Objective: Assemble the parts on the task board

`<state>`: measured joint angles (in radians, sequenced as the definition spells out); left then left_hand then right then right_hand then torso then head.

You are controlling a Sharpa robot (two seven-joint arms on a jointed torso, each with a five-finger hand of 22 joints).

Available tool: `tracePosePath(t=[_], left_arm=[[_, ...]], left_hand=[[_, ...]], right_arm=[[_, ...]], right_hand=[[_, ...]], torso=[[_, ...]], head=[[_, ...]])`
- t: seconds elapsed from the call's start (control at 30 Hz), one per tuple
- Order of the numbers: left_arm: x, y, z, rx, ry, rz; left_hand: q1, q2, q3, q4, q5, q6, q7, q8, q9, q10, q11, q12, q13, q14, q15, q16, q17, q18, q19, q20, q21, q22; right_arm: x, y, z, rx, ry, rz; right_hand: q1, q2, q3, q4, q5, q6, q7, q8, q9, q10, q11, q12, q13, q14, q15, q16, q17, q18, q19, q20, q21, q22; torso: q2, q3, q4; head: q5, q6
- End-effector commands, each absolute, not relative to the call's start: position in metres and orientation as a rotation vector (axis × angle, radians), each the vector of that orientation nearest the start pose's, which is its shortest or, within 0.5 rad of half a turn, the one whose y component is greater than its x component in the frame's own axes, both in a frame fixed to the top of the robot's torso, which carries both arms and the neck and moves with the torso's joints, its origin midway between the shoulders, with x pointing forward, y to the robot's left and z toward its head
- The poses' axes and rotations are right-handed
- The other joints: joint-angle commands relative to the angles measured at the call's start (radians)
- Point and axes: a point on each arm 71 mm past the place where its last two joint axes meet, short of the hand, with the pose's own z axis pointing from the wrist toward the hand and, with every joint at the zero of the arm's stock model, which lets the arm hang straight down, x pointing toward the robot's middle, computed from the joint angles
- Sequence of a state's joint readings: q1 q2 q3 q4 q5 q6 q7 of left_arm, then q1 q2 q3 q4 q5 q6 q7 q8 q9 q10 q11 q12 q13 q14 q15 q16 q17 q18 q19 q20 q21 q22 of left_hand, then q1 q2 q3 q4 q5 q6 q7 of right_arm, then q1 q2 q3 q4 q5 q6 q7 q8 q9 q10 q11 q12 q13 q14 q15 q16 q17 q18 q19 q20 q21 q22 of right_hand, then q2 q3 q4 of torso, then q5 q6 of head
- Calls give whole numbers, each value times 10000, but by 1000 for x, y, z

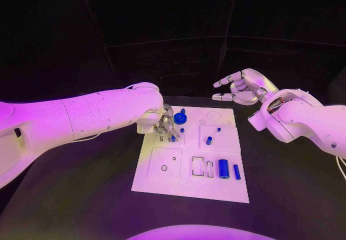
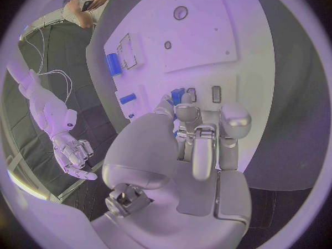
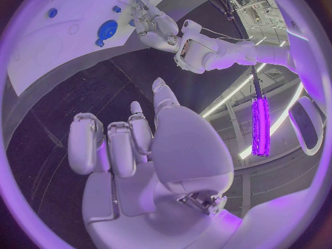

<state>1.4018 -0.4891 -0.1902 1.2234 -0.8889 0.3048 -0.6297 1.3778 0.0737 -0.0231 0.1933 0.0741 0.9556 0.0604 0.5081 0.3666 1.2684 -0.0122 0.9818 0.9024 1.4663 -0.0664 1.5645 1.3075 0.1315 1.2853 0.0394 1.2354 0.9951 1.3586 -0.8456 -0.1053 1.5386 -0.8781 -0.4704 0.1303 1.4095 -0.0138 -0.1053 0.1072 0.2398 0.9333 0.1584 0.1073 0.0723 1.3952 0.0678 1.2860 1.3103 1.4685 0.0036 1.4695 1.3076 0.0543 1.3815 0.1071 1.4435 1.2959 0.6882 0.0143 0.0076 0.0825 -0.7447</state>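
Note:
The white task board (image 1: 189,172) lies mid-table. My left hand (image 1: 159,123) reaches down onto its far left part. In the left wrist view the fingertips (image 2: 185,113) close in on a small blue part (image 2: 177,97) next to two small slots in the board (image 2: 207,27). A blue round disc (image 1: 180,118) sits just beyond the hand. Small blue pegs (image 1: 209,141) stand near the board's middle. A blue cylinder (image 1: 224,169) and a thin blue bar (image 1: 236,172) lie at the near right. My right hand (image 1: 241,86) hangs above the far right corner, fingers apart, holding nothing.
Black table (image 1: 288,190) surrounds the board on all sides. The right wrist view has the left hand (image 3: 155,25) on the board (image 3: 62,50) beside the blue disc (image 3: 107,29), with my right hand (image 3: 138,149) large in the foreground.

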Motion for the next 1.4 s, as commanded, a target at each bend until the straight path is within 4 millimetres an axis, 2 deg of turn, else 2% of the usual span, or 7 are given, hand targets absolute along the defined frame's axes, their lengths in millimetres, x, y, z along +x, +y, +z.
tracePosePath(t=[0.03,0.17,0.27,0.43,0.53,0.87,1.4], left_arm=[[530,128,-197,-680,24734,-3112],[529,131,-197,-959,24559,-3384],[528,135,-195,-1255,24314,-3603],[527,143,-192,-1833,23806,-3928],[526,147,-191,-2058,23566,-4090],[518,158,-188,-2791,22779,-4482],[514,161,-204,-2671,22608,-3952]], left_hand=[[281,44,350,-135,73,7,6,-111,-73,-94,-11,-90,-50,1037,-73,44,2604,-144,-81,-3,-64,12],[746,6,1201,-490,128,38,-31,-257,-167,-110,-46,-224,-135,1037,-100,43,2602,-139,-103,-28,-93,6],[988,-215,1985,-800,659,34,21,-275,-165,-95,-31,-298,-164,1042,-97,56,2623,-137,-105,-47,-102,15],[-182,-1418,5097,-1135,674,48,68,38,126,161,38,-350,-220,1037,-108,44,2602,-160,-66,17,-103,134],[-583,-1653,5920,-1360,663,3,47,215,285,216,3,-324,-207,1033,-74,34,2586,-140,-58,-4,-113,167],[-972,-1881,6593,-1663,640,-47,25,428,474,280,-29,-297,-199,1031,-84,29,2576,-152,-10,-15,-82,268],[-1144,-1967,6815,-1758,637,-42,3,538,560,336,-48,-265,-187,1035,-99,38,2592,-154,7,-27,-73,303]], right_arm=[[501,-199,-118,2267,14816,10321],[501,-199,-118,2262,14809,10324],[501,-200,-118,2266,14803,10313],[502,-200,-118,2282,14797,10282],[502,-201,-118,2292,14794,10262],[503,-204,-118,2320,14788,10196],[504,-203,-120,2267,14961,10105]], right_hand=[[8,57,-48,1,59,-58,-1,54,-13,26,28,-21,283,557,-69,-47,558,84,43,5,-49,-5],[8,57,-48,1,59,-58,-1,54,-13,26,28,-21,283,557,-69,-47,558,84,43,5,-49,-5],[7,66,-56,5,63,-58,-2,56,-13,29,28,-16,286,558,-69,-45,563,84,44,4,-50,-5],[5,73,-63,10,74,-59,-2,57,-14,25,28,-23,279,558,-69,-48,559,84,42,4,-52,-8],[1,88,-76,19,104,-59,-2,59,-14,26,28,-22,277,557,-70,-51,557,85,39,3,-56,-13],[2,97,-85,23,127,-60,-3,61,-15,27,28,-20,278,557,-71,-52,556,84,43,3,-55,-9],[-20,98,-123,42,165,-59,-2,66,-15,19,27,-32,264,554,-71,-63,540,90,27,2,-70,-35]], torso=[[-1,-1,4],[3,-4,9],[3,-1,16],[3,3,19],[12,-9,27],[12,-10,26],[14,-7,-21]], head=[[3,9],[5,17],[1,15],[-18,30],[-1,29],[56,-10],[164,-64]])
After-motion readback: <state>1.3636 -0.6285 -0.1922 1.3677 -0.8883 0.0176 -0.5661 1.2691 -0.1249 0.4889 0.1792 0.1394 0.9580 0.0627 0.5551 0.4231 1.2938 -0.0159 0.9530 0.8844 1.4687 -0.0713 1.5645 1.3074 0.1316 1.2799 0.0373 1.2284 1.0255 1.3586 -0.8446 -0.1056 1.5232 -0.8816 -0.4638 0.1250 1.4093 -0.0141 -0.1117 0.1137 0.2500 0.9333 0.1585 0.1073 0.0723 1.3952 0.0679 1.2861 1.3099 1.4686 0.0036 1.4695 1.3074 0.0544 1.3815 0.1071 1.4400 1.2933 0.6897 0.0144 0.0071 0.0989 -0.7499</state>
